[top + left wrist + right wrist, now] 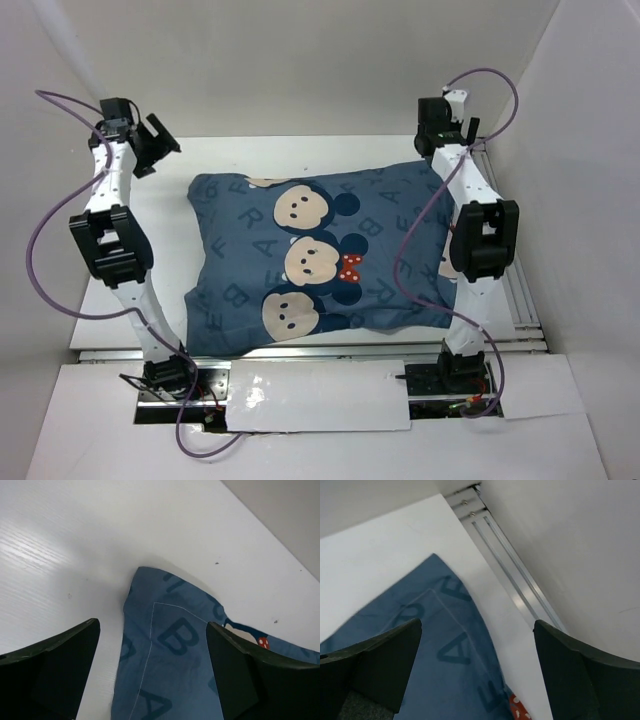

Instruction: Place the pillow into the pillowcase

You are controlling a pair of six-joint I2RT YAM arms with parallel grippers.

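The left hand (152, 625) is wide open and empty above the upper-left corner of the pillowcase (320, 250), the right hand (477, 625) likewise at its upper-right; the pillowcase lies plump mid-frame on the surface (300, 150)

A white table (300, 155) sits boxed in by plain white walls (300, 60) at the back and both sides. Metal rails (522, 300) run along its right edge — the light is soft and even.
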